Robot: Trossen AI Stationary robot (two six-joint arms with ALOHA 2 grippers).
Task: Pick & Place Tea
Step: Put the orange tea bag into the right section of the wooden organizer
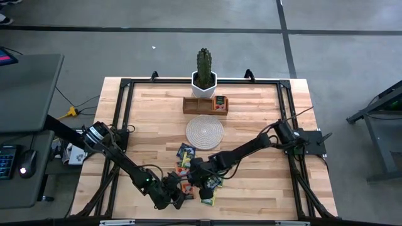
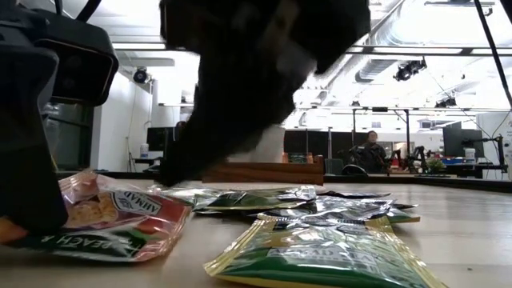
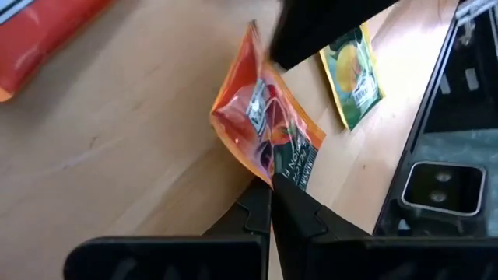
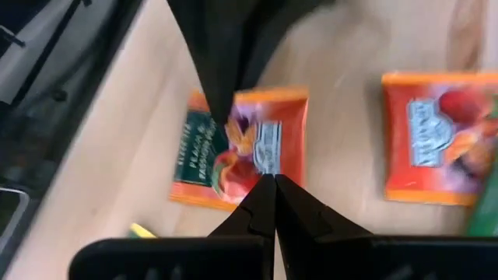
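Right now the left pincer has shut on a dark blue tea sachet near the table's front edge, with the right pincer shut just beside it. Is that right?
Not quite: the colour is wrong. The left wrist view shows the left pincer shut on the edge of an orange tea sachet, not a dark blue one. The rest holds: it is near the table's front edge, and the right pincer is shut just beside it.

Even, diffuse light fills the high view, and the wooden table (image 1: 251,182) shows only soft, faint shadows under the arms. In the low view bright ceiling lights and pale walls glare behind, so the dark arm masses close to the camera turn to blurred silhouettes, while the nearest green sachet (image 2: 320,260) is soft and out of focus. The right wrist view is blurred, the orange sachet (image 4: 241,148) smeared, with dark unfocused shapes above.
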